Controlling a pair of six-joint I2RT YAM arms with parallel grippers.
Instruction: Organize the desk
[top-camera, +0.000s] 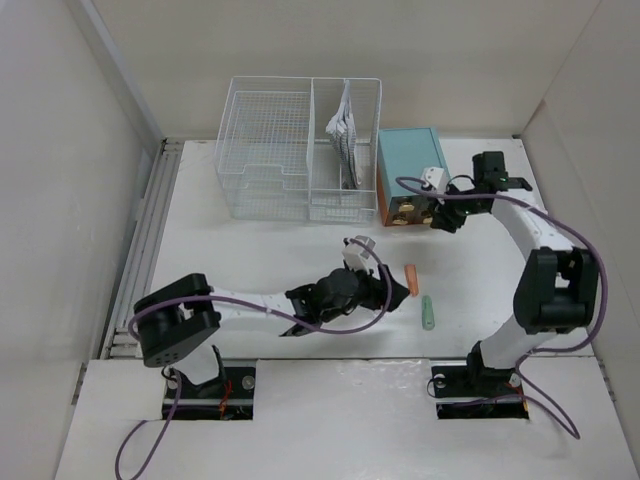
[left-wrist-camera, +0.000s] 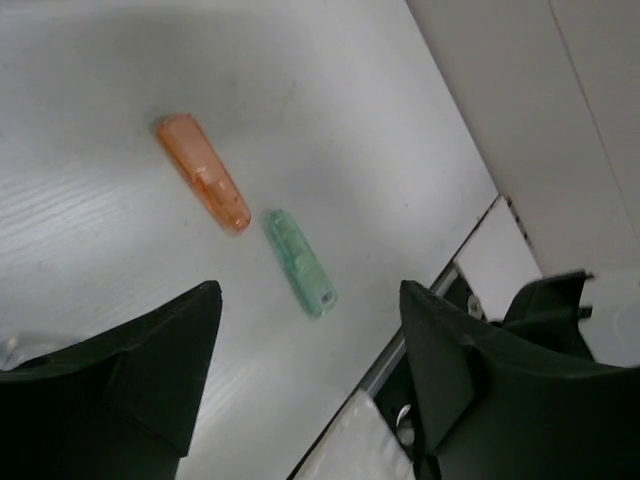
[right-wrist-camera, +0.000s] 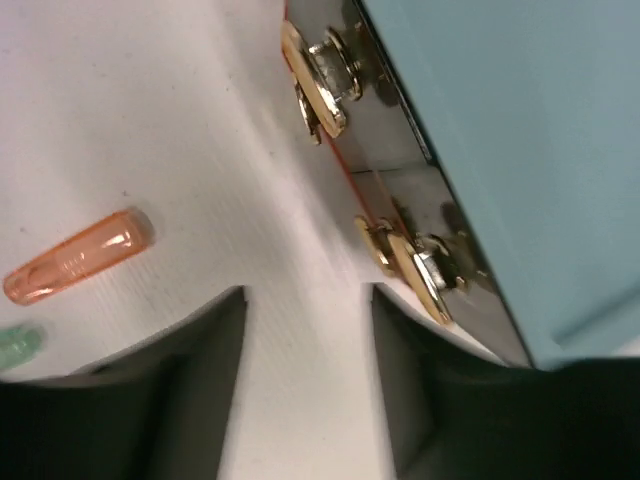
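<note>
Your desk (top-camera: 250, 260) is a large matte white top lying under both claws, with a grooved rail (top-camera: 150, 250) at its left edge. Your left claw (left-wrist-camera: 308, 300) stands wide and empty. Your right claw (right-wrist-camera: 307, 300) is a little apart and empty, just before the teal box (right-wrist-camera: 500, 150).

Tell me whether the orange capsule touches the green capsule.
Apart. Left wrist view shows bare desk between the orange capsule and green capsule.

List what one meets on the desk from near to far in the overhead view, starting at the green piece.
Green plastic piece → orange plastic piece → teal drawer box. The wire basket stands about level with the box, so it is left out.
</note>
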